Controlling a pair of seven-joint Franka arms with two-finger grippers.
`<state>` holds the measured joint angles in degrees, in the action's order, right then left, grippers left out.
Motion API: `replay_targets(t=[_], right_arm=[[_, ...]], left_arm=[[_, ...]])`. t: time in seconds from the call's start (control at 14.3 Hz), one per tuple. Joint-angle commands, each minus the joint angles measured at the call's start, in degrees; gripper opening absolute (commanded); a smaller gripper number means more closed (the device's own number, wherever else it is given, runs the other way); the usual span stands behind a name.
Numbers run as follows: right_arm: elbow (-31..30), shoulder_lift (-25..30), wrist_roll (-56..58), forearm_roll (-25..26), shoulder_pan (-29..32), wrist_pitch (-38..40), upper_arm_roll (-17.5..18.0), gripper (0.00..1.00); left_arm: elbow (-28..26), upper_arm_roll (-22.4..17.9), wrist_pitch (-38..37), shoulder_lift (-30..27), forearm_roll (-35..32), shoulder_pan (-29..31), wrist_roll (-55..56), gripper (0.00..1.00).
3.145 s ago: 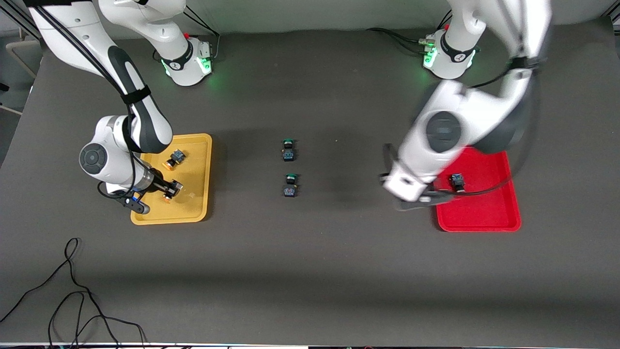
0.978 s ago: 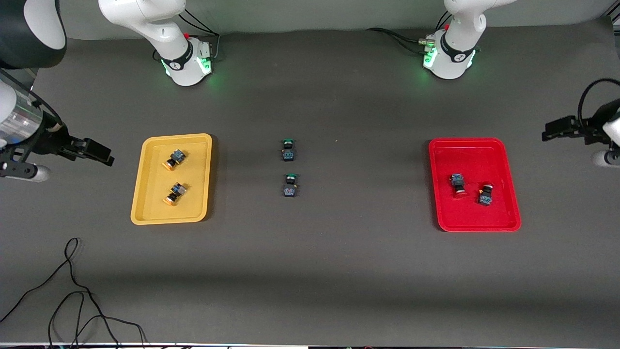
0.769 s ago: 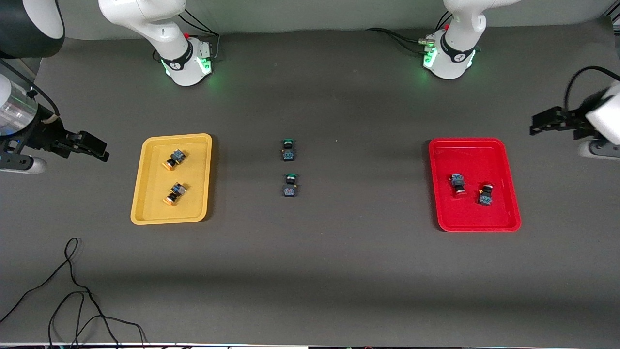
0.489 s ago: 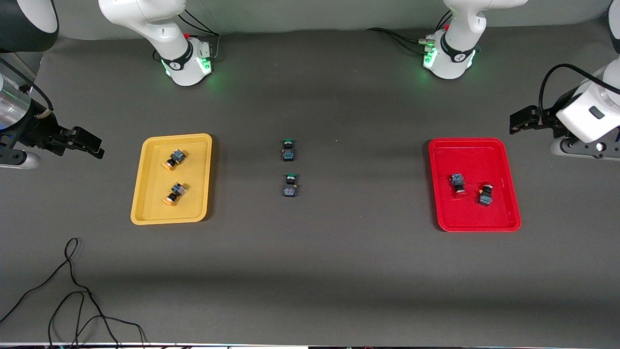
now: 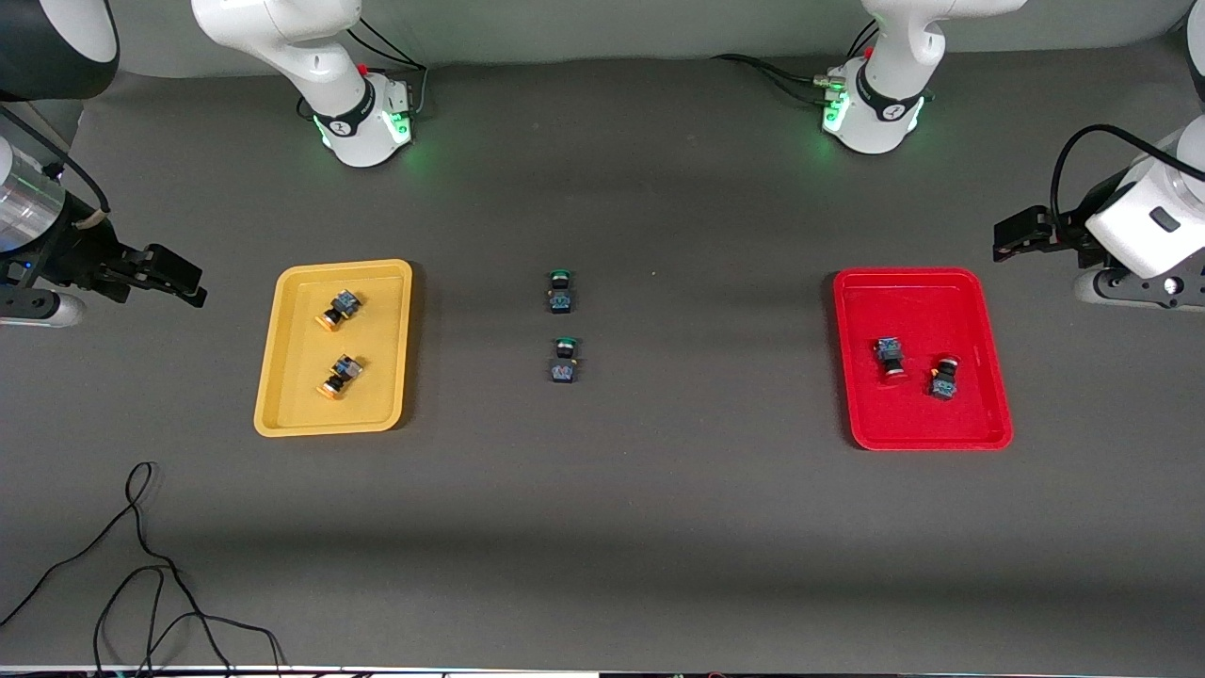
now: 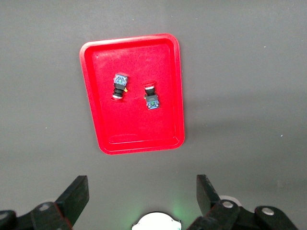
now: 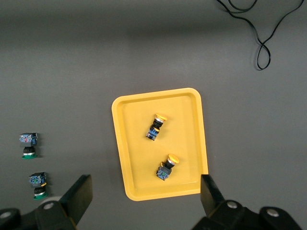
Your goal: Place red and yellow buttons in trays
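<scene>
Four buttons were already sorted: two yellow buttons (image 5: 339, 306) in the yellow tray (image 5: 282, 377) at frame left, two red buttons (image 5: 890, 356) in the red tray (image 5: 979, 419) at frame right. Nothing seemed left to do. The left gripper (image 5: 1012, 235) and right gripper (image 5: 174, 278) hovered spread wide and empty at the frame edges.

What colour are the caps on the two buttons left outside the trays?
Green caps, clearest in the front view.

Glossy plastic trays (image 5: 400, 273) — yellow, red; matt dark table (image 5: 659, 527).
</scene>
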<state>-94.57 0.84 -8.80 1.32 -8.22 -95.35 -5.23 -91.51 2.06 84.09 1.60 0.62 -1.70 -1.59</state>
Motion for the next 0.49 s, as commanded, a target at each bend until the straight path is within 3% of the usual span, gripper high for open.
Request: replay_targets(t=[0.0,0.42], right_arm=[[-0.8,1.98,1.41,-0.09,1.1,0.34,0.93,1.0],[-0.44,1.98,1.33,-0.18,0.84,1.48,1.19,1.0]], left_arm=[[0.02,-0.57,0.2,-0.46,-0.18,-0.76,0.63,1.0],[0.1,-0.66,0.55,-0.46,-0.36,-0.67,0.01,1.0]])
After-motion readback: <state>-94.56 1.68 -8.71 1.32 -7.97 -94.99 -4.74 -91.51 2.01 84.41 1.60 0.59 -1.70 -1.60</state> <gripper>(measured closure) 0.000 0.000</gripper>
